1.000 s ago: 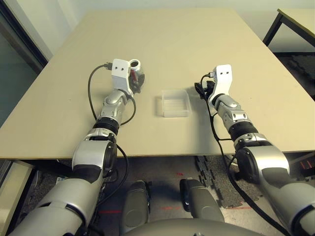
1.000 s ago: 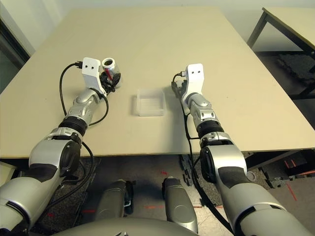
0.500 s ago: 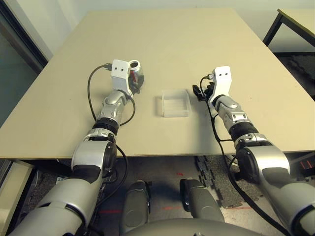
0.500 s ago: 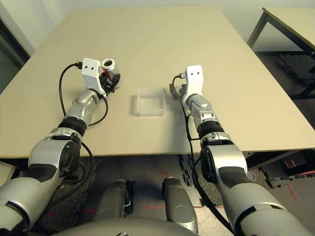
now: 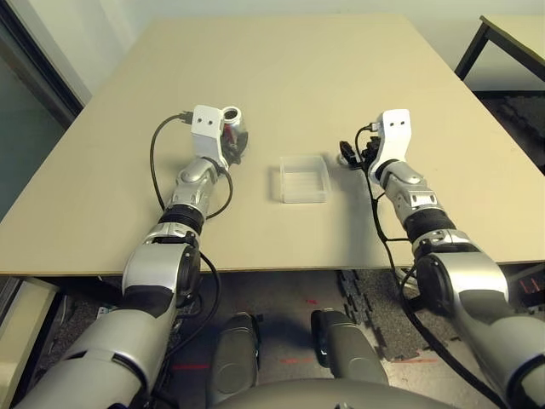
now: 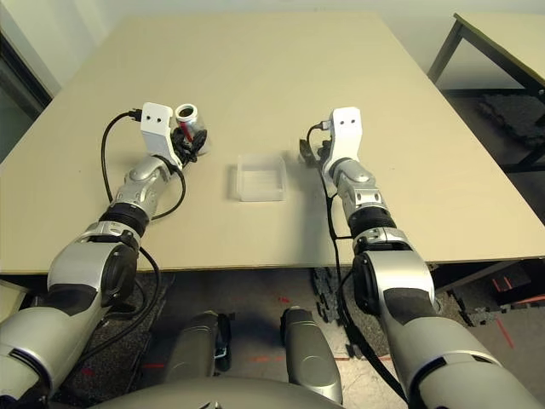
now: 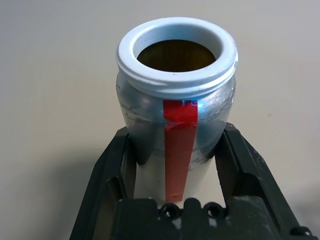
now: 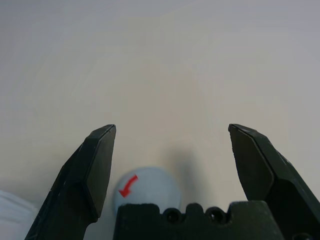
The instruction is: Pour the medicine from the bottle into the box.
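Bottle (image 7: 176,110) stands open, squeezed in the left pincer (image 7: 175,165), at nine o'clock from the box (image 5: 303,178), ready to tip. Right pincer (image 8: 172,165) hangs wide apart above the cap (image 8: 145,189), having nothing to hold.

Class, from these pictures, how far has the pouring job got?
Done: the bottle is uncapped, its mouth open, and its cap lies on the table under the open right gripper. In hand: the left gripper holds the bottle upright beside the box. Left: tipping it over the box; nothing shows in the box yet.
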Controlling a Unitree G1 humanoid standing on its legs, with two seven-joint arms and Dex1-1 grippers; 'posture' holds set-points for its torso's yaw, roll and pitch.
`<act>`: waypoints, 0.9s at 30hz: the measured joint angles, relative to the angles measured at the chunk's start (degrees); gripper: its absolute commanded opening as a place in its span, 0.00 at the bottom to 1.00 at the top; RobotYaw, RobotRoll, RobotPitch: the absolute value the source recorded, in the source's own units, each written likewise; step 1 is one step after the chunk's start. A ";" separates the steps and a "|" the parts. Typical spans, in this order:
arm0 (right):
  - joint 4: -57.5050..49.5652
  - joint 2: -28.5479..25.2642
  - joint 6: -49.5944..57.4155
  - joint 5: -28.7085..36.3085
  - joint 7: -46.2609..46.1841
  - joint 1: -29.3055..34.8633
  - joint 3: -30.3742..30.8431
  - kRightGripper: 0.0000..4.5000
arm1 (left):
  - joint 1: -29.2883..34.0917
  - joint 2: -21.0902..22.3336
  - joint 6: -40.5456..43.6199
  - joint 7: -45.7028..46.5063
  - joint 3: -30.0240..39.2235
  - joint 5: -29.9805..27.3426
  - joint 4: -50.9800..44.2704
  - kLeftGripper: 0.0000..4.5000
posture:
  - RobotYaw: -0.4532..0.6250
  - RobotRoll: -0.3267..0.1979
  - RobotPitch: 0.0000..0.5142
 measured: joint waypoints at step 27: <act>-44.84 -14.18 42.60 2.40 25.11 12.42 23.94 1.00 | -24.32 8.53 -30.84 -1.64 -53.18 57.20 -0.65 0.53 | 0.26 0.62 0.12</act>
